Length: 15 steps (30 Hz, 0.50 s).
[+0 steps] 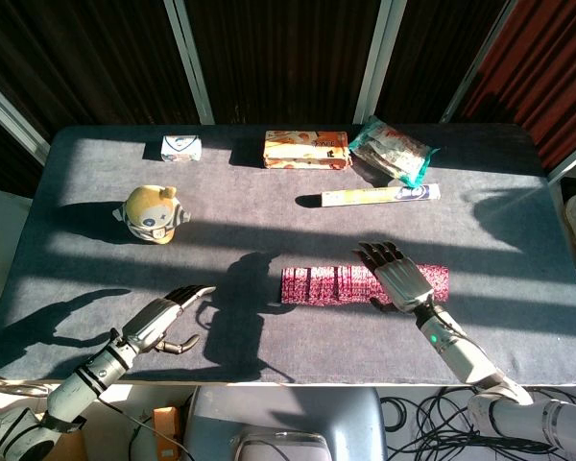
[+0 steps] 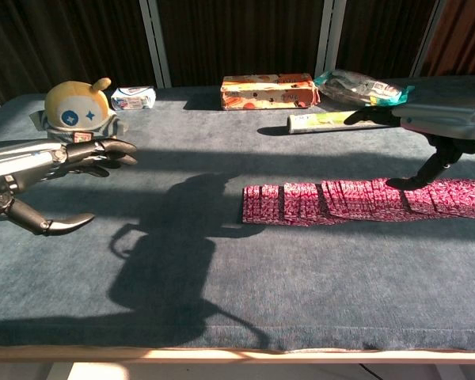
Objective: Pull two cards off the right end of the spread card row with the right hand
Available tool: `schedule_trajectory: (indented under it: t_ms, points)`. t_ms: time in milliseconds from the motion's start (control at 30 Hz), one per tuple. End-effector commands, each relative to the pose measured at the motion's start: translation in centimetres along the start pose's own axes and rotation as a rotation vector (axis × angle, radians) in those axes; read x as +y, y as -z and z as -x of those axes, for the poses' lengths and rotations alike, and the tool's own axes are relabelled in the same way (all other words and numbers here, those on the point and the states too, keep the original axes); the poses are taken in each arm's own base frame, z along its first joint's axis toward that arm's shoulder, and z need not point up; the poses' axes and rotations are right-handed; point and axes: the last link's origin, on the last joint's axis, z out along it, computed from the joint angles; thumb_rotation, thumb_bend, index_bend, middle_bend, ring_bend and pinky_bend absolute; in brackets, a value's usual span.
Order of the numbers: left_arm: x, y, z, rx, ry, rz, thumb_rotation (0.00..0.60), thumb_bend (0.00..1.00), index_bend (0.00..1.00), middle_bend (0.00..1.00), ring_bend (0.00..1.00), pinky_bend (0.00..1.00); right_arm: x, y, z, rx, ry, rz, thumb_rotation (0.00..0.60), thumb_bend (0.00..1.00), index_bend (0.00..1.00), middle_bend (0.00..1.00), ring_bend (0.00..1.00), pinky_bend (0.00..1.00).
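Note:
A spread row of red-backed cards lies flat on the grey tablecloth, right of centre. My right hand is stretched out palm down over the row's right part, fingers extended and holding nothing. In the chest view one dark fingertip reaches down and hovers above the cards a little in from the right end. The cards under the palm are hidden in the head view. My left hand hovers open at the front left, far from the cards.
A yellow round toy stands at the left. Along the back are a small white box, an orange box, a snack bag and a long pale tube box. The table's front edge is near.

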Motion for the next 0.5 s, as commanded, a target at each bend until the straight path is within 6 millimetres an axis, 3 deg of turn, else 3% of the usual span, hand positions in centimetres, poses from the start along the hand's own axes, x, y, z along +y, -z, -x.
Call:
schedule_trajectory:
  t_ms: [33, 233, 367, 433, 500]
  points:
    - [0.0, 0.1, 0.0, 0.016, -0.008, -0.008, 0.6, 0.4, 0.0, 0.07, 0.06, 0.11, -0.1, 0.1, 0.0, -0.002, 0.002, -0.003, 0.6, 0.26, 0.0, 0.0, 0.0, 0.0]
    - [-0.3, 1.5, -0.6, 0.047, -0.057, -0.024, 0.6, 0.41, 0.0, 0.07, 0.06, 0.1, 0.1, 0.3, -0.1, 0.009, 0.02, 0.001, 0.6, 0.26, 0.0, 0.0, 0.0, 0.0]
    - [-2.1, 5.3, -1.8, 0.135, -0.209, -0.109, 0.6, 0.4, 0.0, 0.07, 0.06, 0.09, 2.5, 2.1, -0.7, 0.035, 0.067, 0.058, 0.6, 0.26, 0.0, 0.0, 0.0, 0.0]
    - [-3.1, 7.6, -2.2, 0.194, -0.286, -0.165, 0.6, 0.4, 0.0, 0.07, 0.06, 0.08, 4.0, 3.3, -1.0, 0.048, 0.096, 0.094, 0.6, 0.26, 0.0, 0.0, 0.0, 0.05]
    - [-4.1, 10.4, -2.2, 0.262, -0.365, -0.231, 0.6, 0.4, 0.0, 0.07, 0.06, 0.08, 5.8, 4.9, -1.1, 0.061, 0.128, 0.138, 0.6, 0.26, 0.0, 0.1, 0.07, 0.22]
